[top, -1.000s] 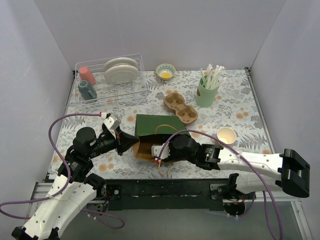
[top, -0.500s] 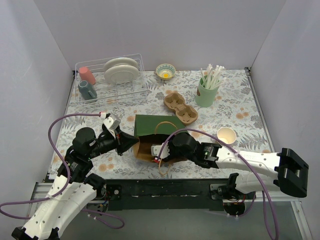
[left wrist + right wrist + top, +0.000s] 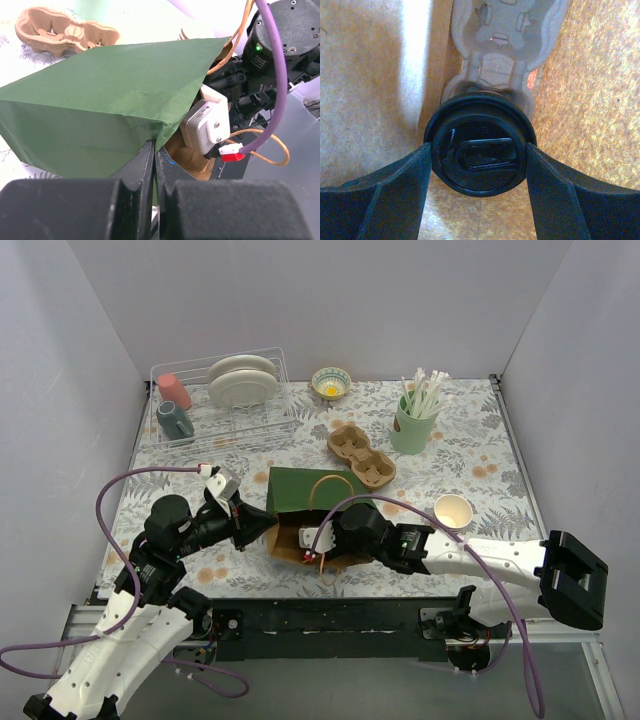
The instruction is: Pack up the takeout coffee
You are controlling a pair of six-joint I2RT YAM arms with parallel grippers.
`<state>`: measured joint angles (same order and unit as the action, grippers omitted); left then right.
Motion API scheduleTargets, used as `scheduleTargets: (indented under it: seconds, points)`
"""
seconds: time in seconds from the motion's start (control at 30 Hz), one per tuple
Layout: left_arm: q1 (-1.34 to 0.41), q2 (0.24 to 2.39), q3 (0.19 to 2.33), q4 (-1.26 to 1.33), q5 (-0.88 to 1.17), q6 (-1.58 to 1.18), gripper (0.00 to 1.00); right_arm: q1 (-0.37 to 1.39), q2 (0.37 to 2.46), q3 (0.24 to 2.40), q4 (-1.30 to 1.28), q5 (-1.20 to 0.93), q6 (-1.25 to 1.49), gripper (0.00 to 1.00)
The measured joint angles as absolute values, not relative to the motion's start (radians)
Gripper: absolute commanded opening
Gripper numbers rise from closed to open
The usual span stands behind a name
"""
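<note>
The placing step is in hand. The right jaws are deep inside the green paper bag (image 3: 100, 95), closed on the takeout coffee (image 3: 480, 150), with a finger pressed against each side of its black lid. The left jaws are pinched tight on the bag's mouth edge, holding it open on its side on the worktop (image 3: 480, 455).

Just beyond the right jaws, past the cup, a moulded pulp tray (image 3: 502, 30) lies against the bag's kraft lining. The cup's base may already be seated in it, though the lid hides that joint.

Next, I judge, the cup needs settling upright and steady before the right jaws part and back straight out without catching the paper.

Outside the bag, well beyond both jaws, sit another cup carrier (image 3: 361, 453), empty, and a lidless cup (image 3: 452, 509)
</note>
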<state>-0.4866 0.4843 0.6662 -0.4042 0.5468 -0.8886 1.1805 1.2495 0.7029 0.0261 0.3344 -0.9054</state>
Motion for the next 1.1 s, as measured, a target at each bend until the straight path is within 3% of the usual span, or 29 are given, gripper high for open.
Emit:
scheduleTargets:
  seconds: [0.87,1.1]
  points:
    - [-0.486,0.478,0.628,-0.354,0.554,-0.959,0.00,1.122,1.320,0.656,0.241,0.289,-0.884,0.49]
    - [-0.486,0.480,0.627,-0.341,0.554,-0.966,0.00,1.112,1.334,0.656,0.268,0.281,-0.882,0.59]
